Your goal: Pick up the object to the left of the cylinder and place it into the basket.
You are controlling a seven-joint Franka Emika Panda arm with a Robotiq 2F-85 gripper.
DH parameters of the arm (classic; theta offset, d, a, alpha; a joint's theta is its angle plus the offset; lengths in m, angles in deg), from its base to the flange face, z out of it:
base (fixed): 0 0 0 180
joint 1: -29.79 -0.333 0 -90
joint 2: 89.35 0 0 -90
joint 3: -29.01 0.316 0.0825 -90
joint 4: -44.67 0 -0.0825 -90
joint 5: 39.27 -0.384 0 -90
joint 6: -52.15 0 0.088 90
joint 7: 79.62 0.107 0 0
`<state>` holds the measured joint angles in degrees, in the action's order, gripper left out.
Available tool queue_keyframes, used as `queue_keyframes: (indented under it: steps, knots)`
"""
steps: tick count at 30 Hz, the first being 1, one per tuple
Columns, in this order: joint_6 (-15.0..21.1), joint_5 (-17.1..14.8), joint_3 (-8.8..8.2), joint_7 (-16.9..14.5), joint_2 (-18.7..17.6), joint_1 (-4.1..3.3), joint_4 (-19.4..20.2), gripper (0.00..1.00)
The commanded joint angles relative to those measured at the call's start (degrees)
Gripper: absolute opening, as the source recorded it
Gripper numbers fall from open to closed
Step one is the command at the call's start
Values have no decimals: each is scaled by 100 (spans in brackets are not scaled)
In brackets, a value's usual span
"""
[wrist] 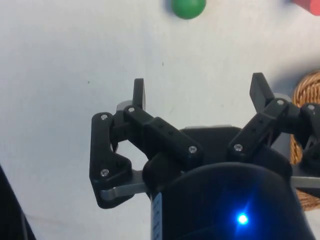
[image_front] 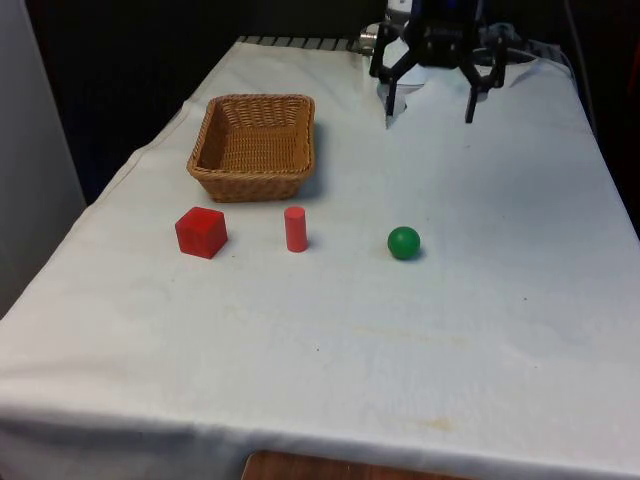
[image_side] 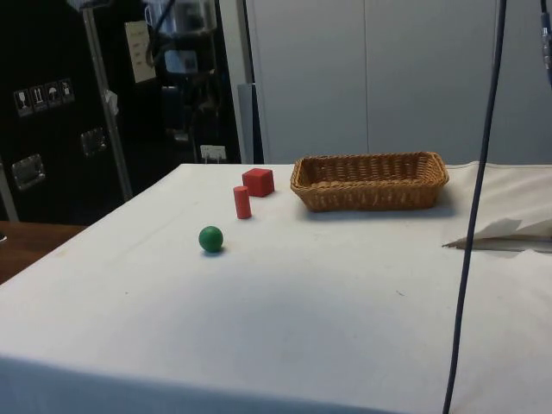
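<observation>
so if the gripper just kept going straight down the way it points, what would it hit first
Probably bare white cloth. The open gripper points down at the table's far end, away from the basket and green ball; depth is uncertain.

Spread end effector (wrist: 199, 91) near green ball (wrist: 188, 7)

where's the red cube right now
In the front view, the red cube sits on the white cloth at the left, beside the red cylinder and just in front of the wicker basket.

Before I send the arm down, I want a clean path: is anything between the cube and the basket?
Nothing visible. The red cube sits just in front of the basket with bare cloth between; the red cylinder stands off to the front view's right.
</observation>
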<state>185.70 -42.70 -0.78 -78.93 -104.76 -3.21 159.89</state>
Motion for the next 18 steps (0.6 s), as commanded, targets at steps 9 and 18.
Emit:
queue_keyframes:
  steps: [9,18]
  knots:
    - [607,-264,23,-355,-201,138,223,100]
    - [1129,-361,34,-602,-453,252,372,100]
